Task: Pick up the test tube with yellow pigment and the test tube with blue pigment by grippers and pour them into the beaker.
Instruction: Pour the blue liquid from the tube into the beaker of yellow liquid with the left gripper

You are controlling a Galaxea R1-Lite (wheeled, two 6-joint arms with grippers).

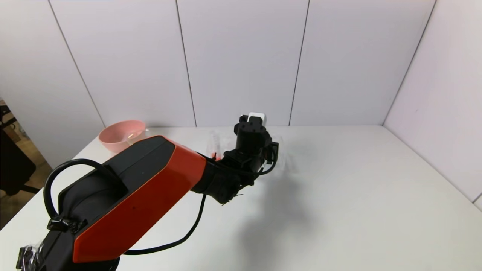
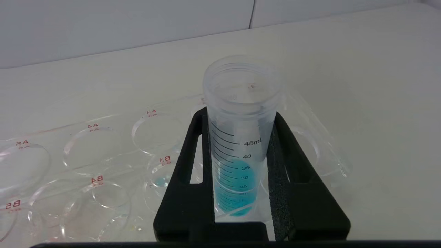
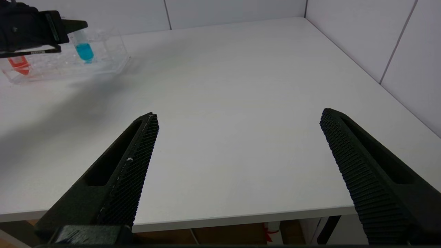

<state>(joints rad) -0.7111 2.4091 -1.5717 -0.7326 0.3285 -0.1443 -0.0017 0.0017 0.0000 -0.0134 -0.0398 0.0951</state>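
Clamping the test tube with blue pigment (image 2: 241, 137): left pincer (image 2: 241, 165) closed on its graduated wall, one jaw on each side, below the open rim. Tube upright, blue liquid pooled at the tapered tip, below the jaws, tip down inside the clear tube rack (image 2: 103, 165).

Left to right:
- Pink bowl (image 1: 122, 134) on the table (image 1: 339, 195), far left of the left pincer (image 1: 251, 130), near the back wall.
- Rack holes left of the pincer marked A5, A4, B5, B4, B3; seen empty from the left wrist.
- Tube with red liquid (image 3: 19, 65) in the same rack, left of the gripped tube, partly hidden behind the left arm.
- Blue tube (image 3: 83, 50) near the rack's right end.
- Right pincer (image 3: 237, 165) well apart to the right, jaws spread wide, nothing between them, above the table's near edge.

Yellow tube and beaker: not located in any view.
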